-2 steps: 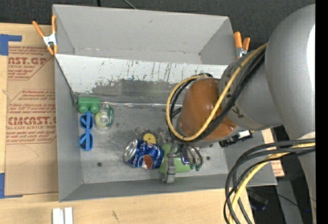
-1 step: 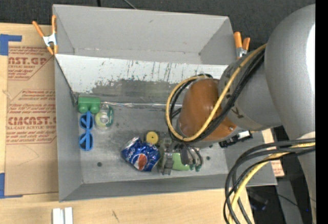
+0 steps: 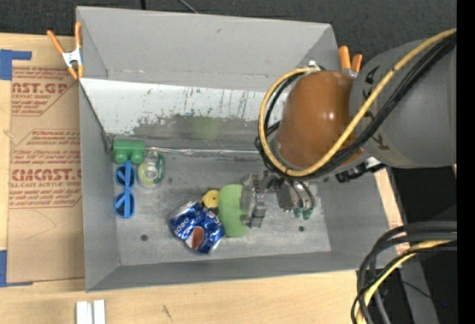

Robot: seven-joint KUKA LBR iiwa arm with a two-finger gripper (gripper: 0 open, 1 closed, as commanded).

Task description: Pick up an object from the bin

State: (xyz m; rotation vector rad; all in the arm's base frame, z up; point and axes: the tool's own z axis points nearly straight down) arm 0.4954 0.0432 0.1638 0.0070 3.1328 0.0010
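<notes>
A pale green oblong piece (image 3: 231, 210) lies low in the middle of the bin floor (image 3: 148, 242), long axis running up the view, just left of the gripper (image 3: 273, 202), whose fingers appear spread and empty; a crushed blue can (image 3: 197, 227) flanks its far side.

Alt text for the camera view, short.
The arm's tool is down in the grey bin beside a pale green object, a crushed blue can and a yellow piece close by. A blue looped toy and a green block lie at left.
</notes>
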